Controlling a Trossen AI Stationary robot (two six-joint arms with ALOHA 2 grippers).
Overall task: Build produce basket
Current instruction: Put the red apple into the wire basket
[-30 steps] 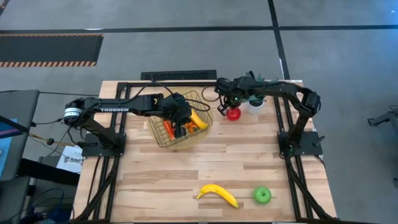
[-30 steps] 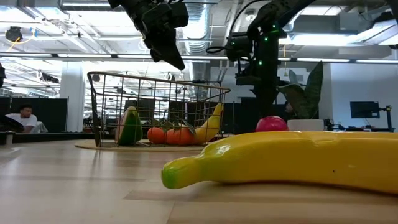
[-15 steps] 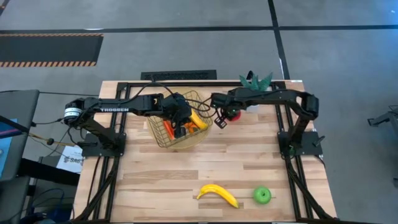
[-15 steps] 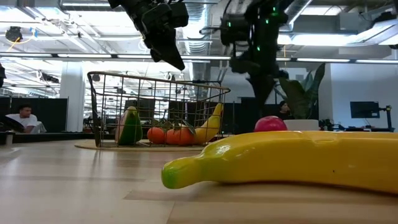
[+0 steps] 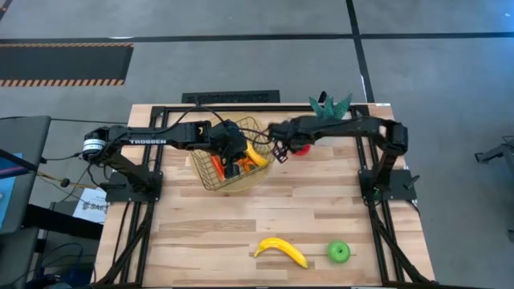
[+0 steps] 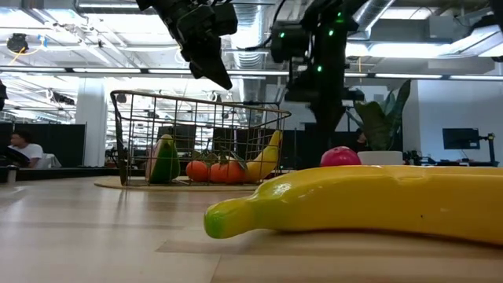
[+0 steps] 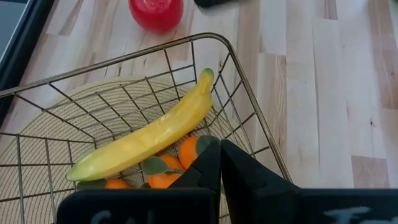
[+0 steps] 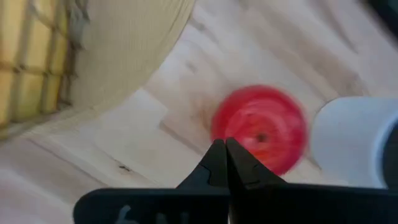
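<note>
The wire basket stands on a round tan mat at the table's far middle. It holds a yellow banana, orange green-leaved pieces and a green piece. My left gripper hangs shut above the basket's rim, with nothing in it. My right gripper is shut and hovers between the basket and the red apple, which rests on the table. A second banana and a green apple lie near the front edge.
A green potted plant in a white pot stands just behind the red apple at the far right. Bare wood lies between the basket and the front fruit. People sit in the room behind the table.
My right gripper has swung toward the table's left, from over the red apple and pot toward the basket's right side, staying shut; the plant now shows behind it. The red apple has stayed where it was.
</note>
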